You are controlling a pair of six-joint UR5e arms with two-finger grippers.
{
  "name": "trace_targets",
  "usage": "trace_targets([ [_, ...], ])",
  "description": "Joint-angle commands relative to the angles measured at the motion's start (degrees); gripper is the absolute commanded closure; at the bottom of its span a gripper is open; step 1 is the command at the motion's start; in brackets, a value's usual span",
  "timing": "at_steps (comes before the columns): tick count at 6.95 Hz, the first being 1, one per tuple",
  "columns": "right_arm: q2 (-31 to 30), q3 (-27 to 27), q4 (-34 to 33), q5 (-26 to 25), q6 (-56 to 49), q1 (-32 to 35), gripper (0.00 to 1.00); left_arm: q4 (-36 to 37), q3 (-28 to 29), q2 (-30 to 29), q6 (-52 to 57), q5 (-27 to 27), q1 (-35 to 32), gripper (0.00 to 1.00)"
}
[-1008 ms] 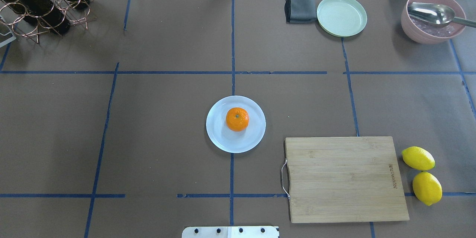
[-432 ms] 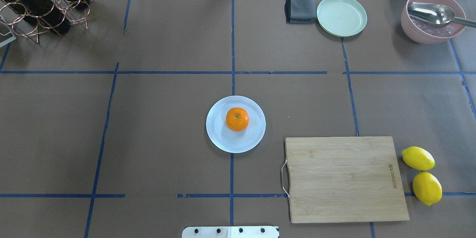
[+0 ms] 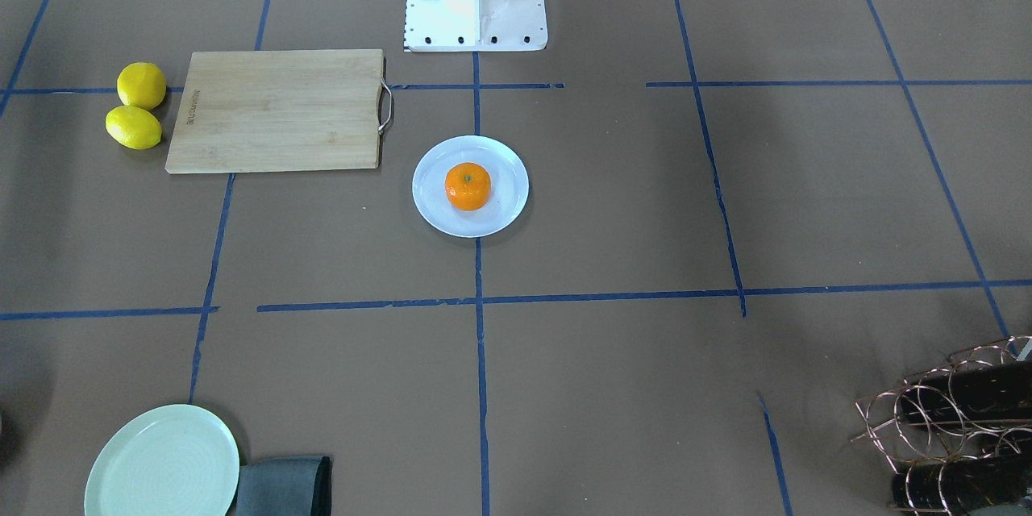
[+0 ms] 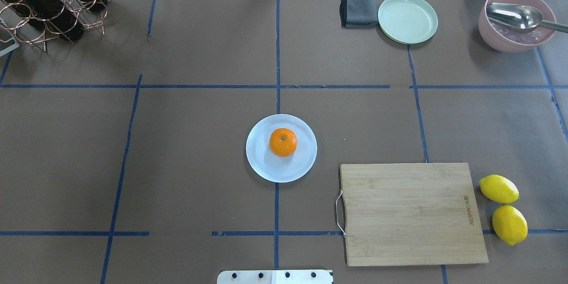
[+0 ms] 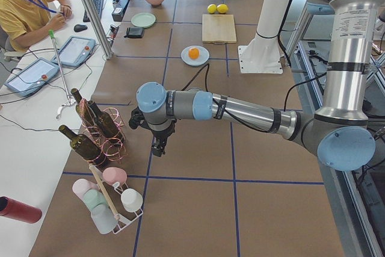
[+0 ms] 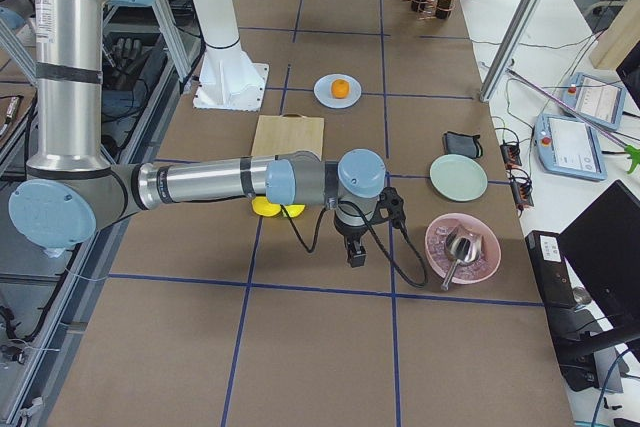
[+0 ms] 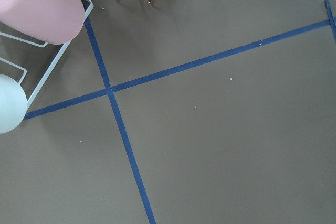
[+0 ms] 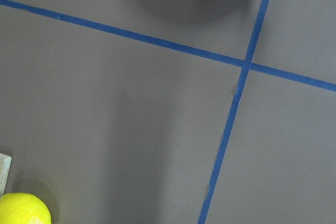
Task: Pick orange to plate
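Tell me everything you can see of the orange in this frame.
The orange is small, round and slightly flattened. Its skin is bright orange, glossy and dimpled, and a tiny green stem dot faces up. It looks whole and unpeeled. It sits on the pale bluish-white plate near the middle of the table, a little toward the rim farthest from the robot. It touches only the plate.

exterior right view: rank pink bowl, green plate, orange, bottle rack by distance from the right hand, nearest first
From the right hand:
1. pink bowl, right beside it, on the operators' side.
2. green plate, just past the bowl.
3. orange, on the white plate mid-table.
4. bottle rack, at the table's far end.
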Motion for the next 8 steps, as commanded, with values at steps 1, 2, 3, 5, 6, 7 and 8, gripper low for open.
trace_targets([
  [1, 0.3, 0.4, 0.0, 0.4, 0.9, -0.2, 0.0, -0.1, -0.1, 1.0, 0.2, 0.8, 0.0, 0.0],
  [2, 0.2, 0.6, -0.1, 0.4, 1.1, -0.2, 0.0, -1.8, 0.3, 2.5, 0.3, 3.6, 0.0, 0.0],
  [3, -0.2, 0.8, -0.1, 0.5, 1.2, -0.2, 0.0, -3.2, 0.1, 2.2, 0.2, 3.8, 0.0, 0.0],
  [5, -0.2, 1.0, -0.1, 0.6, 1.2, -0.3, 0.0, -1.5, 0.5, 1.3, 0.2, 4.1, 0.0, 0.0],
  [6, -0.2, 1.3, -0.1, 0.7, 1.5, -0.4, 0.0, -1.5, -0.4, 1.7, 0.2, 4.2, 0.0, 0.0],
  [7, -0.2, 1.5, -0.1, 0.7, 1.5, -0.5, 0.0, -1.6, 0.9, 1.9, 0.2, 4.2, 0.0, 0.0],
  [8, -0.2, 1.5, -0.1, 0.6, 1.6, -0.7, 0.0, -1.4, 2.7, 1.6, 0.2, 4.2, 0.0, 0.0],
])
